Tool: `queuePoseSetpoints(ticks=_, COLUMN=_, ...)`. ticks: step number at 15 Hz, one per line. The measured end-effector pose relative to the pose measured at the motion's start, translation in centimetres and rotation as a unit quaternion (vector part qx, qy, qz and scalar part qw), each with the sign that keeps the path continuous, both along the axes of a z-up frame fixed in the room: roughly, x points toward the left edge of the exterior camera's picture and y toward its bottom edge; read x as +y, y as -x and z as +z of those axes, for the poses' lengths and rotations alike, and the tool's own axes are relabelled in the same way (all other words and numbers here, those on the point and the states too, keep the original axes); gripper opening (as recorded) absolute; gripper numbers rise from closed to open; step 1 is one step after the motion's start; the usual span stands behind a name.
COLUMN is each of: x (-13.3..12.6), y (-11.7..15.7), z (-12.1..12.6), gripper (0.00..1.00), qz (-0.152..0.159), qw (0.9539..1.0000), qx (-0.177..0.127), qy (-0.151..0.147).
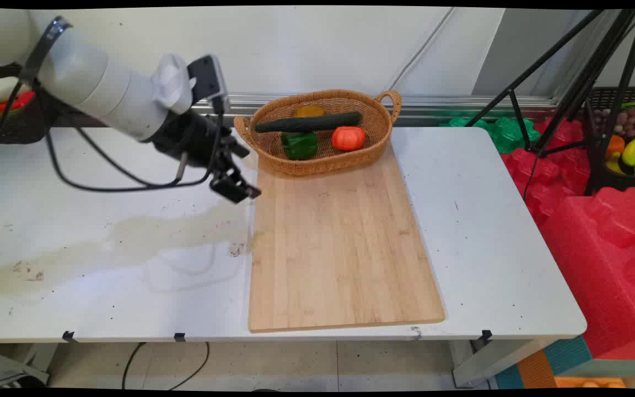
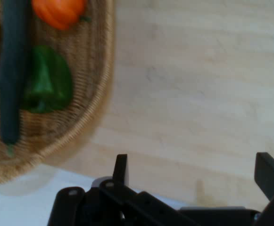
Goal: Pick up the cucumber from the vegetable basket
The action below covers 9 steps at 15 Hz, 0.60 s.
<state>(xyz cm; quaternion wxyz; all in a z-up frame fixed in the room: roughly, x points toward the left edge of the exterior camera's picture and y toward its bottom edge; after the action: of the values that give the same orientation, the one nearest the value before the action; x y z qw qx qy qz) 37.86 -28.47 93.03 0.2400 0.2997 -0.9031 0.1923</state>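
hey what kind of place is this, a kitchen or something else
Probably a robot lab staged as a kitchen, not a real one: a robot arm's gripper hangs open over a white table beside a cutting board, tripod legs stand nearby, and red foam blocks are piled alongside.

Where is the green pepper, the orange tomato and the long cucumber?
green pepper (image 1: 299, 144): main view, middle of its body.
orange tomato (image 1: 349, 138): main view, its rounded front.
cucumber (image 1: 307, 122): main view, midway along its length.

white table (image 1: 488, 231), cutting board (image 1: 339, 242), basket (image 1: 323, 160)
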Motion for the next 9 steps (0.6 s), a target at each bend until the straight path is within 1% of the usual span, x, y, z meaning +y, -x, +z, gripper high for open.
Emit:
queuePoseSetpoints(ticks=4, x=-2.5, y=0.5, z=1.2, gripper=1.0, qz=0.031, qw=0.9991, qx=0.019, qy=0.022)
queuePoseSetpoints(ticks=7, x=-5.7, y=1.0, z=2.3, gripper=1.0, qz=0.058, qw=0.997, qx=0.031, qy=0.04)
queuePoseSetpoints(ticks=9, x=-7.9, y=1.4, z=2.7, gripper=1.0, qz=0.076, qw=0.9955, qx=0.036, qy=0.045)
